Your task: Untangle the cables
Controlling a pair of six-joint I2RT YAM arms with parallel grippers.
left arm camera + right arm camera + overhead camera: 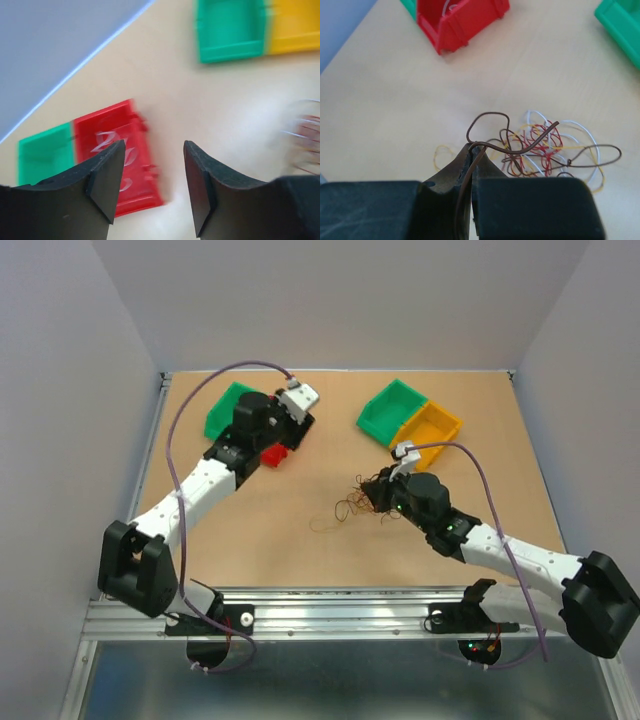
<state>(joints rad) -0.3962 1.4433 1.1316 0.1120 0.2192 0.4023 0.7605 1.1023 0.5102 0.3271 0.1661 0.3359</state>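
**Item 1: cables** (540, 145). A loose clump of hair-thin, curly wires in brown, red, yellow and white. It lies flat on the bench (300, 540), a little right of centre. A few thin loops trail out from its left side. One brown strand (490, 117) loops up out of the clump and runs down between the jaws of the right gripper.

**Item 2: right gripper** (471, 152). The jaws are closed and pinch the brown strand. It sits low over the bench at the right side of the clump. From above, its wrist hides part of the clump.

**Item 3: left gripper** (153, 150). The jaws stand apart with nothing between them. It hangs over the red bin, well apart from the clump.

**Item 4: red bin** (100, 122). A small open plastic bin on the far left part of the bench. Whitish curls show inside it, probably a wire strand, but the wrist view is too blurred to be sure.

**Item 5: left green bin** (45, 150). It touches the red bin side by side.

**Item 6: far green bin** (390, 408) and **yellow bin** (432, 430). These stand side by side and touching on the far right part of the bench, just beyond the clump.
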